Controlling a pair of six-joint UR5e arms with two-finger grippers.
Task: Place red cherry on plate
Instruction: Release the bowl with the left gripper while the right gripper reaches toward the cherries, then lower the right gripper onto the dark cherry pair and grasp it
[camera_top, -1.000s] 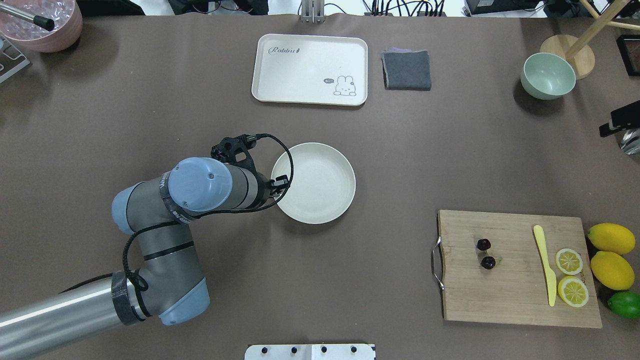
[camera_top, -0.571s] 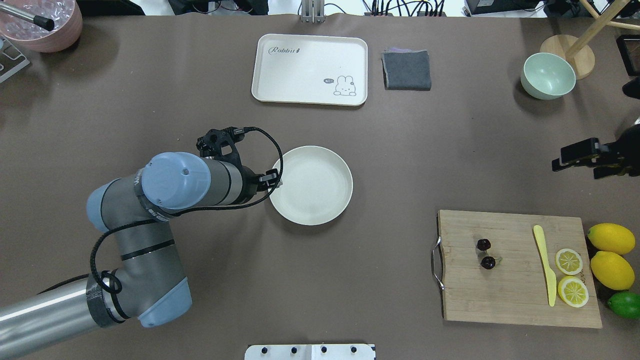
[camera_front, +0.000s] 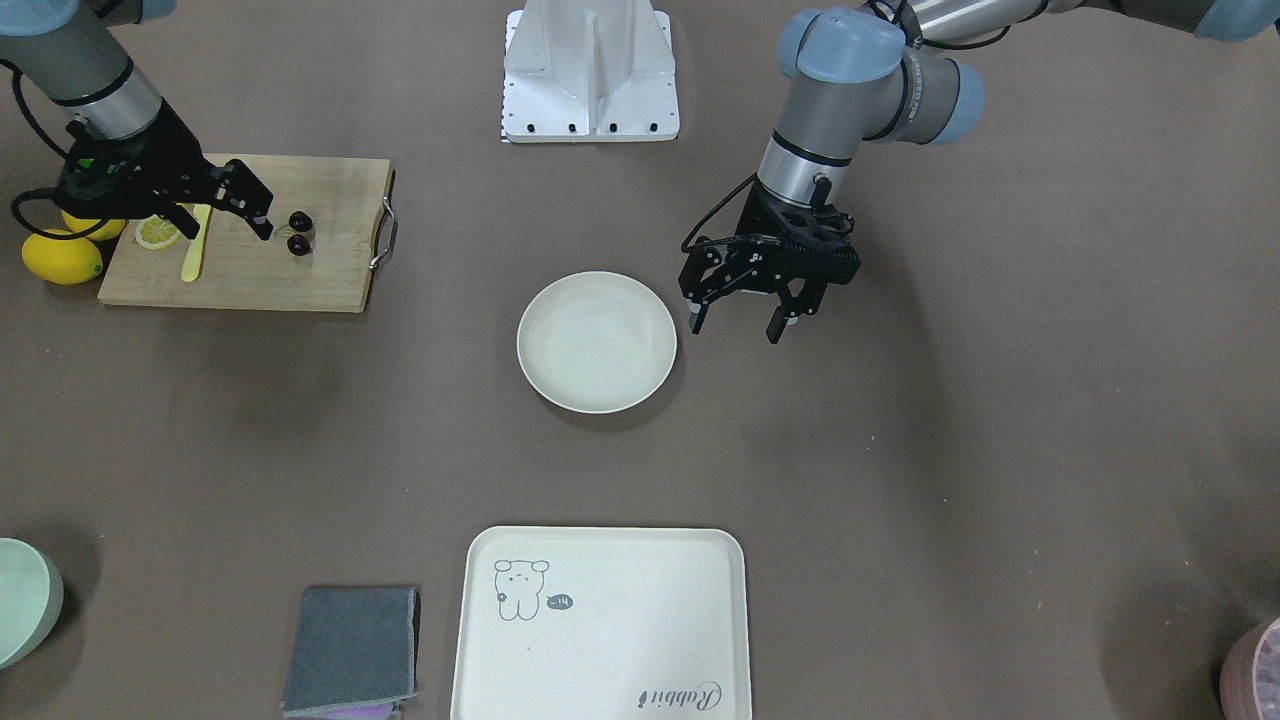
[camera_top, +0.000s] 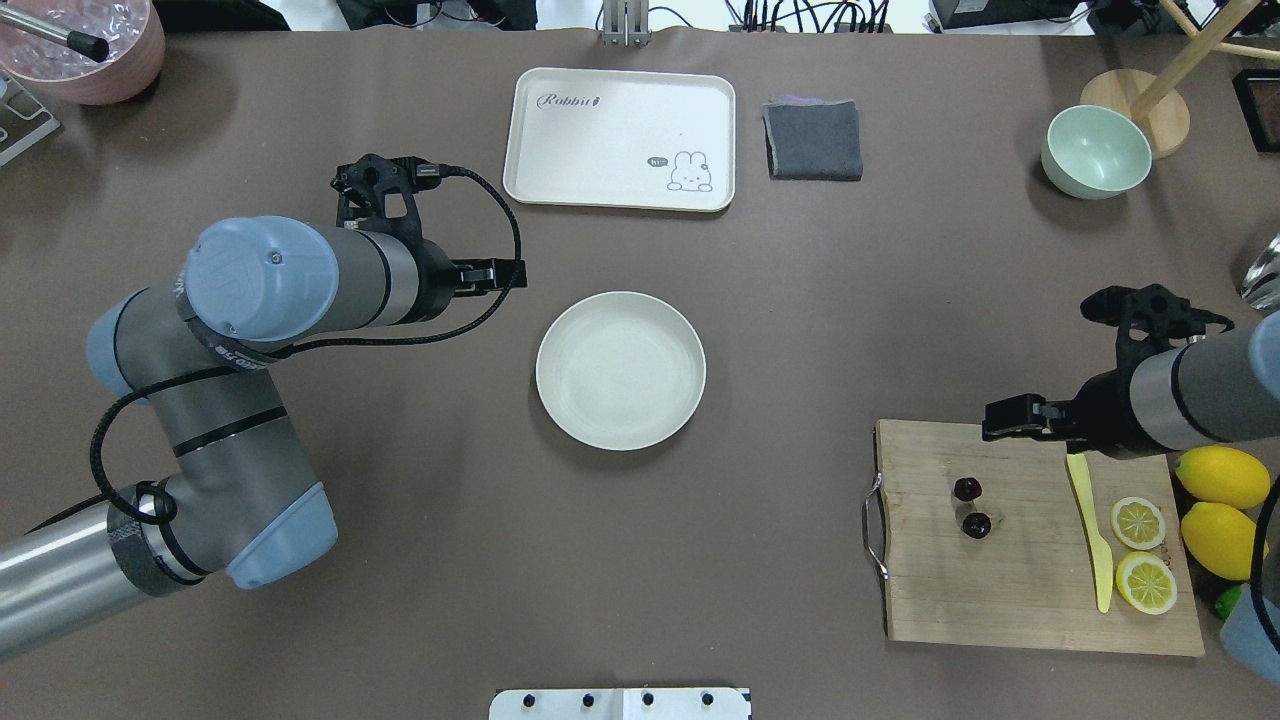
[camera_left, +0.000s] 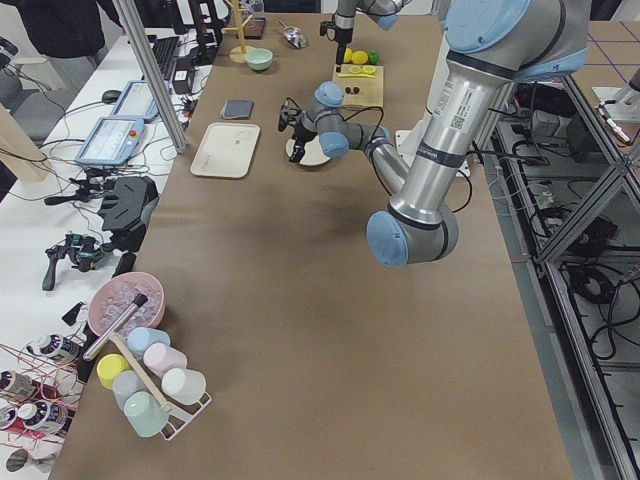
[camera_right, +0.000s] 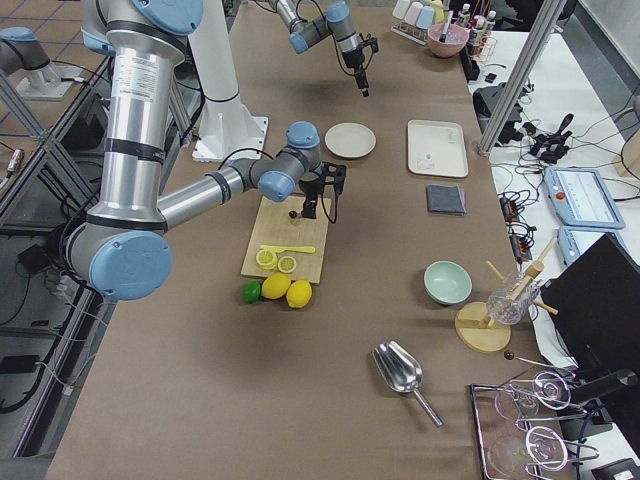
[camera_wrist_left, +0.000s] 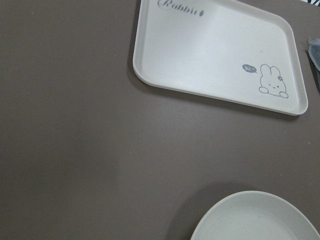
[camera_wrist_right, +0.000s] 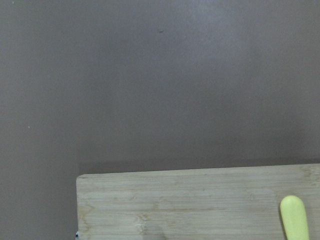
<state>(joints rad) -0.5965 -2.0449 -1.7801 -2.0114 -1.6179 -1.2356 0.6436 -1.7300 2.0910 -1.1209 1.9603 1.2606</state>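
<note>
The red cherry (camera_top: 975, 524) is a dark pair lying on the left part of the wooden cutting board (camera_top: 1030, 600); it also shows in the front view (camera_front: 298, 243). The cream plate (camera_top: 620, 370) sits bare at the table's middle. My right gripper (camera_front: 226, 222) hangs open above the board's far edge, just right of the cherry and apart from it. My left gripper (camera_front: 736, 328) hangs open with nothing in it, off the plate's left rim. The right wrist view holds only the board's edge and the knife's handle end; the cherry is out of it.
A yellow knife (camera_top: 1092, 530), two lemon halves (camera_top: 1140, 522), whole lemons (camera_top: 1222, 478) and a lime (camera_top: 1235, 600) crowd the board's right end. Along the far side lie a rabbit tray (camera_top: 620, 138), a grey cloth (camera_top: 813, 140) and a mint bowl (camera_top: 1095, 150).
My left gripper drew away from the plate's left rim, up and to the left; the plate shifted slightly left. My right arm came in from the right edge to the board's far edge.
</note>
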